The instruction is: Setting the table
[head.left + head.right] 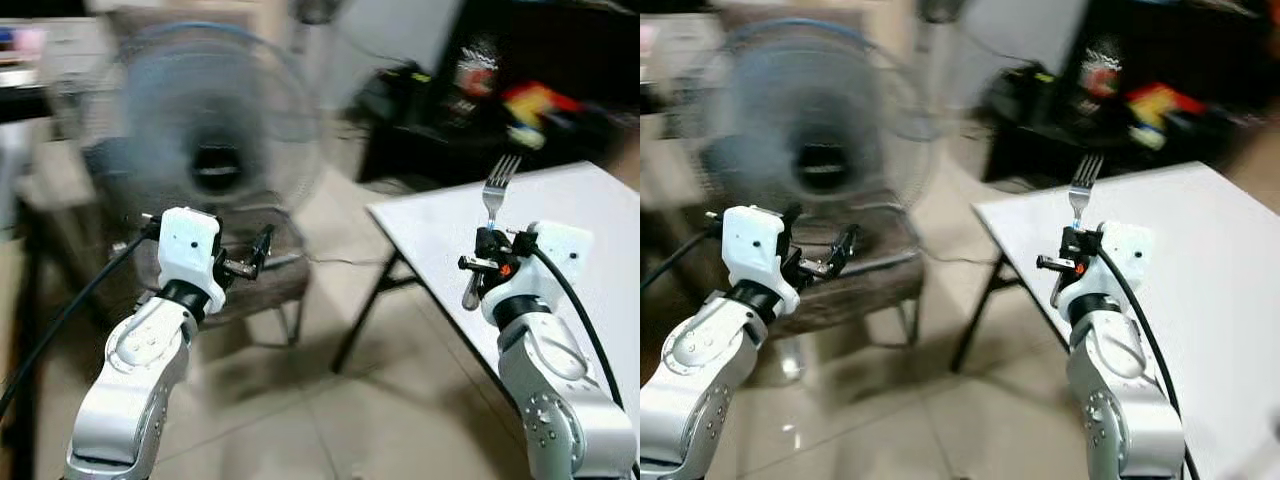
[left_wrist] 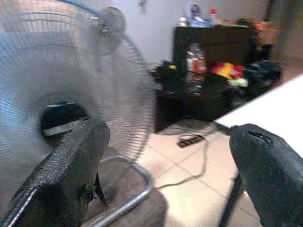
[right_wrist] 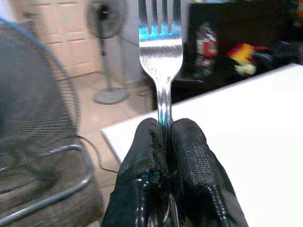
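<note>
My right gripper (image 1: 488, 247) is shut on a silver fork (image 1: 496, 188), held upright with the tines up, over the near left edge of the white table (image 1: 560, 215). In the right wrist view the two black fingers (image 3: 189, 156) pinch the fork's (image 3: 160, 52) neck. My left gripper (image 1: 255, 258) is open and empty, raised to the left of the table in front of a standing fan (image 1: 205, 140). Its fingers (image 2: 71, 175) stand wide apart in the left wrist view.
The fan stands on a chair-like frame (image 1: 270, 285) on the tiled floor. A dark cabinet (image 1: 500, 90) with colourful items is behind the table. A cable (image 1: 345, 262) runs across the floor. The table's black legs (image 1: 365, 310) show at its left corner.
</note>
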Motion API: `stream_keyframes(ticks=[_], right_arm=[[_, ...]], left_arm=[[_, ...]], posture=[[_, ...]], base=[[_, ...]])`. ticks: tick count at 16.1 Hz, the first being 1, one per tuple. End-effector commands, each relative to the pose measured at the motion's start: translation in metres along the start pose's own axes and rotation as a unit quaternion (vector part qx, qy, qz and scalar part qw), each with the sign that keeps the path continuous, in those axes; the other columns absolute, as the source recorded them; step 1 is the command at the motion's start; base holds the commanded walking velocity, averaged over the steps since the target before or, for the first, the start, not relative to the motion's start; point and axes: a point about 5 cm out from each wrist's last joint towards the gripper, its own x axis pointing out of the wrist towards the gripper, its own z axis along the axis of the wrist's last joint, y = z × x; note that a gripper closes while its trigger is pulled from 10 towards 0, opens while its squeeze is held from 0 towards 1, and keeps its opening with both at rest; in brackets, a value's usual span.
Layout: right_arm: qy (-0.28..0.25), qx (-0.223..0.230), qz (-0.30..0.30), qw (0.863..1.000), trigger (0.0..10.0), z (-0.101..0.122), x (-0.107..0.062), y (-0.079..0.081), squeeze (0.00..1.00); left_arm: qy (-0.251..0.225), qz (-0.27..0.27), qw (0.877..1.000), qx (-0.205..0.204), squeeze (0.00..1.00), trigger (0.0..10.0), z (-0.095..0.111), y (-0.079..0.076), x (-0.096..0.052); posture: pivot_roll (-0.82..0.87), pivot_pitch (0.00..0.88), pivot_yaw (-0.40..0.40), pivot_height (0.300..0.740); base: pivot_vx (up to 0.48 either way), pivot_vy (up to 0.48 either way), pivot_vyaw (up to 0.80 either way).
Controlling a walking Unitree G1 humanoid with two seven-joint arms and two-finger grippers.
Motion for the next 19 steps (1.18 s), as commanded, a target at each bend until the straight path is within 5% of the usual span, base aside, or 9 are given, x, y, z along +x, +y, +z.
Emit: stream_keyframes(ticks=[1, 8, 19], right_arm=[[0.005, -0.005, -0.017, 1.0, 10.0, -0.001, -0.001, -0.005, 0.0], [0.003, -0.007, -0.038, 0.999, 10.0, 0.001, -0.007, -0.008, 0.0], [0.011, -0.007, -0.052, 0.999, 10.0, 0.001, -0.011, -0.011, 0.0]], left_arm=[[-0.006, -0.01, 1.0, 0.0, 0.0, 10.0, 0.003, -0.001, 0.004], [-0.018, -0.039, 0.999, -0.003, 0.0, 10.0, 0.006, -0.005, 0.017], [-0.02, -0.055, 0.998, 0.001, 0.0, 10.0, 0.005, -0.005, 0.026]], posture=[[0.07, 0.0, -0.088, 0.74], [0.02, 0.0, -0.043, 0.74], [0.0, 0.0, -0.026, 0.74]], base=[[0.0, 0.0, -0.8], [0.0, 0.0, -0.8], [0.0, 0.357, -0.8]])
